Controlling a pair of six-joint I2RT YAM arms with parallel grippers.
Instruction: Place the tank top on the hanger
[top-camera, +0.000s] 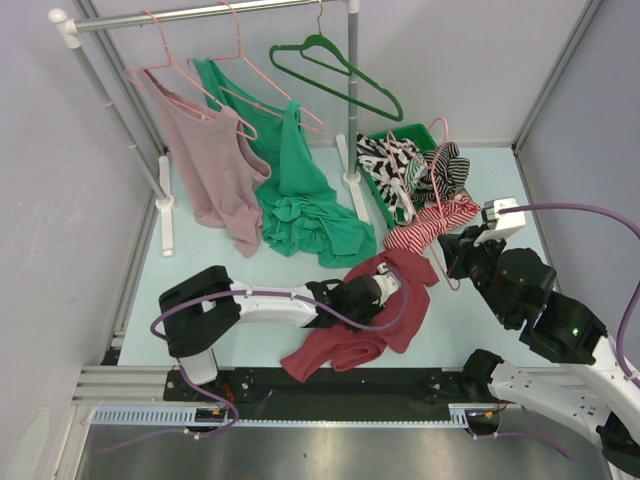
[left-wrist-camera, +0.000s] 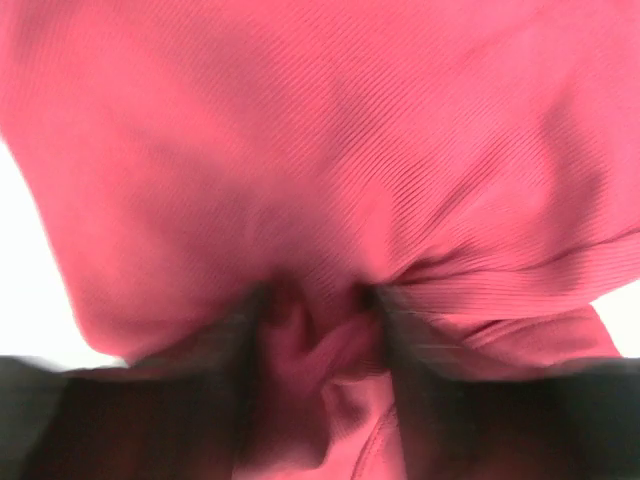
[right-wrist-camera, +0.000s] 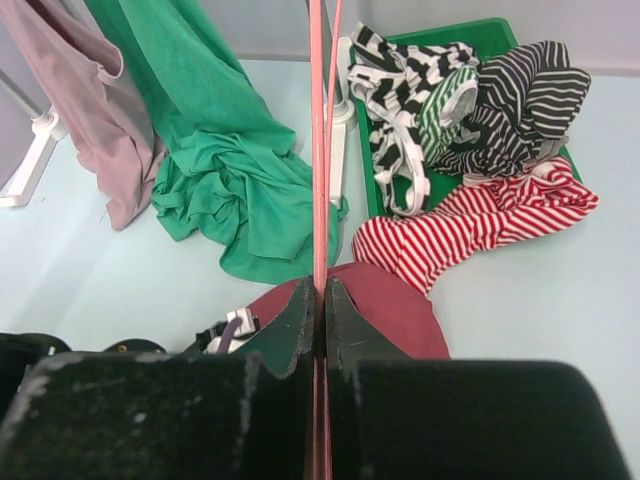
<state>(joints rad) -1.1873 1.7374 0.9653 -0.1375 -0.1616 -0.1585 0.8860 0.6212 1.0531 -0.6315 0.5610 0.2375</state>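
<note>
Top external view, item by item.

- **Tank top** (top-camera: 365, 325): maroon, crumpled on the pale table near its front edge, with the lower fold close to the black base rail.
- **Left gripper** (top-camera: 392, 284): closing on a bunched fold of the maroon cloth. The left wrist view shows both fingers (left-wrist-camera: 250, 335) sunk into the fabric.
- **Right gripper** (right-wrist-camera: 320, 300): pinching the thin pink hanger (top-camera: 436, 180), whose wire runs up and away between the closed jaws.
- **Hanger position:** just right of the tank top, hook end towards the green bin (top-camera: 400, 133).

Step in hand, as judged: opening a strap or neck for the wire. The single bunched pinch probably hides the opening, so lifting the cloth to let it hang should expose a strap before one hanger shoulder goes through.

Room for moving:
- The red-and-white striped garment (top-camera: 435, 225) lies just beside the wire and could snag it.
- The green top (top-camera: 300, 200) pools close behind.
- Open table lies left of the tank top.
</note>
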